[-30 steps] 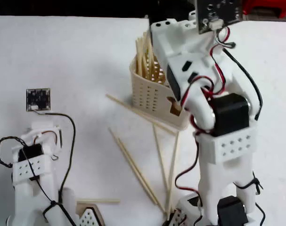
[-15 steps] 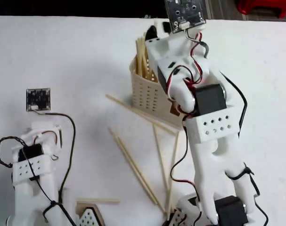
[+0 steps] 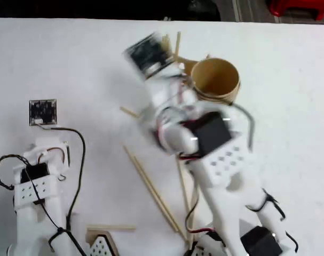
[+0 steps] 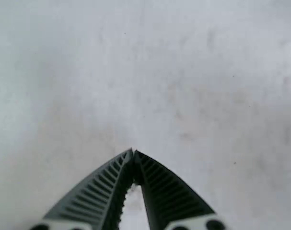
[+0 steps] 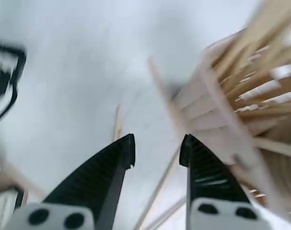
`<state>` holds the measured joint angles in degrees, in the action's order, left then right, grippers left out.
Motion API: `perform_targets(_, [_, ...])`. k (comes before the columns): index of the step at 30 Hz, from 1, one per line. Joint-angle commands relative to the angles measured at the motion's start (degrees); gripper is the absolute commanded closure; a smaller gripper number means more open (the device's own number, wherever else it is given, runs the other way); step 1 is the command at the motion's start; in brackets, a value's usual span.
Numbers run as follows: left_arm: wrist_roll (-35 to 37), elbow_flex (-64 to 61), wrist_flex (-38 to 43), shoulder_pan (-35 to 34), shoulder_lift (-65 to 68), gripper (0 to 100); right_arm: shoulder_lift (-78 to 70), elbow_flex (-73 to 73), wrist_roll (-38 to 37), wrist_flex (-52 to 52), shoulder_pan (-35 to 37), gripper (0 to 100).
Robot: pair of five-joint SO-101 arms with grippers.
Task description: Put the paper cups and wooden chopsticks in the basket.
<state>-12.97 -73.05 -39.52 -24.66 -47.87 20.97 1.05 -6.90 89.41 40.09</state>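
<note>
The right pincer (image 5: 157,143) hangs part-open and empty, the basket (image 5: 203,115) just beside it. Loose chopsticks (image 3: 151,187) lie on the desk (image 3: 71,58) below it, pointing back along its arm. The left pincer (image 4: 133,154), closed, sits well apart.

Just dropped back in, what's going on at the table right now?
The right hand is open and empty, hanging beside the basket, which holds a bunch of upright chopsticks. A paper cup sits next to them, seemingly inside the basket. Several loose chopsticks lie on the table, not yet collected. The left hand is shut on nothing, low over bare table.
</note>
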Motion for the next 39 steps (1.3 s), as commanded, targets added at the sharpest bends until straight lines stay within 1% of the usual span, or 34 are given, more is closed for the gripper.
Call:
perform_targets(1, [-0.7, 0.2, 1.2, -0.6, -1.7, 98, -1.3, -8.4, 0.0, -1.0, 4.9, 83.3])
perform_targets(6, [-0.7, 0.2, 1.2, -0.6, -1.7, 98, -4.1, -22.8, 0.0, -13.1, 5.8, 83.4])
perform_targets(10, [-0.7, 0.2, 1.2, -0.6, -1.7, 98, -7.8, -31.1, -0.2, -23.3, 6.2, 83.5])
perform_targets(13, [-0.7, 0.2, 1.2, -0.6, -1.7, 98, -12.2, -33.8, 0.0, -27.7, 7.8, 83.5])
perform_targets(16, [-0.7, 0.2, 1.2, -0.6, -1.7, 98, -17.5, -33.9, 0.1, -29.7, 9.4, 83.5])
perform_targets(21, [-0.7, 0.2, 1.2, -0.6, -1.7, 98, -24.4, -33.9, 0.1, -33.8, 9.5, 83.6])
perform_targets(25, [-0.7, 0.2, 1.3, -0.6, -1.6, 98, -27.7, -33.8, 0.0, -34.2, 9.6, 84.8])
perform_targets(29, [-0.7, 0.2, 1.3, -0.6, -1.6, 98, -30.1, -33.5, -0.5, -34.2, 9.6, 97.1])
perform_targets(30, [-0.7, 0.2, 1.3, -0.6, -1.6, 98, -30.8, -32.8, -0.5, -33.7, 9.6, 98.7])
perform_targets(34, [-0.7, 0.2, 1.3, -0.6, -1.6, 98, -32.0, -30.7, -0.5, -31.8, 9.6, 97.9])
perform_targets(39, [-0.7, 0.2, 1.3, -0.6, -1.5, 98, -32.0, -23.7, -0.4, -24.2, 9.3, 97.8])
